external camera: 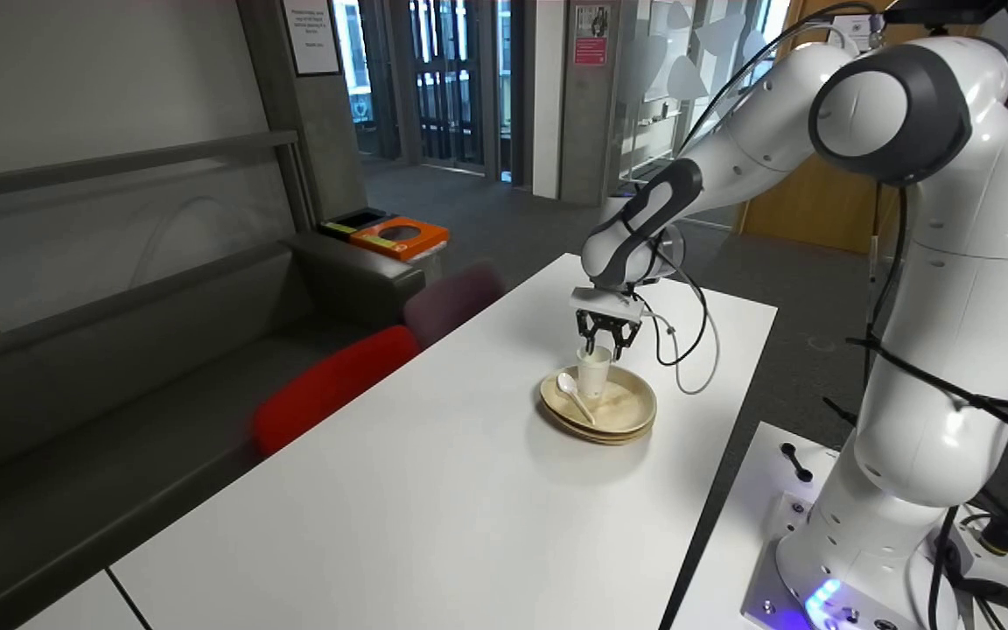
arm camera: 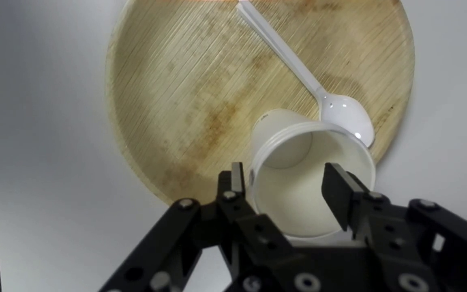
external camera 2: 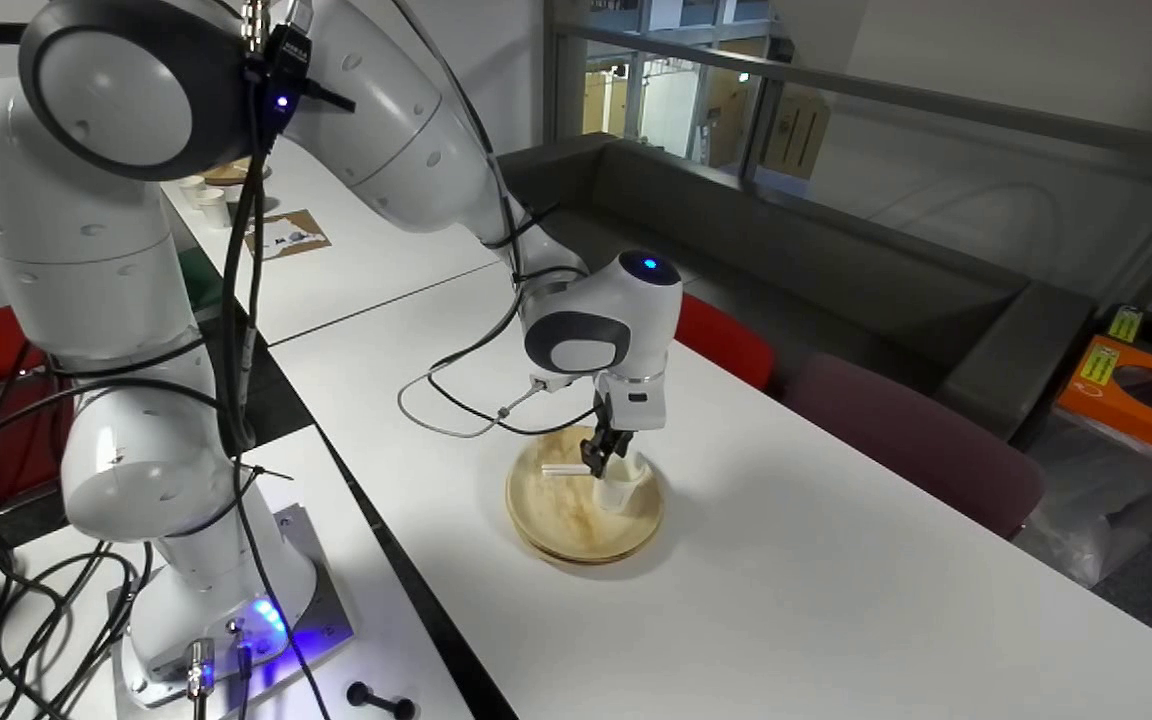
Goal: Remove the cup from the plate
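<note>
The cream-white cup (external camera: 592,380) stands upright on the tan plate (external camera: 633,405), close to its rim. The cup (external camera 2: 617,490) and plate (external camera 2: 561,520) show in both exterior views. In the wrist view I look into the open mouth of the cup (arm camera: 272,125) on the plate (arm camera: 168,81). My gripper (external camera: 604,349) is open at the cup's rim, pointing down. In the wrist view the gripper (arm camera: 283,167) has one finger just outside the rim and the other over or inside the mouth. I cannot tell whether either finger touches the cup.
A white spoon (arm camera: 286,52) lies on the plate, its bowl beside the cup. At least one more dish is stacked beneath the plate. Cables (external camera: 703,350) loop from the wrist near the table (external camera: 381,507). A red chair (external camera: 329,389) and purple chair (external camera: 456,306) stand along the table.
</note>
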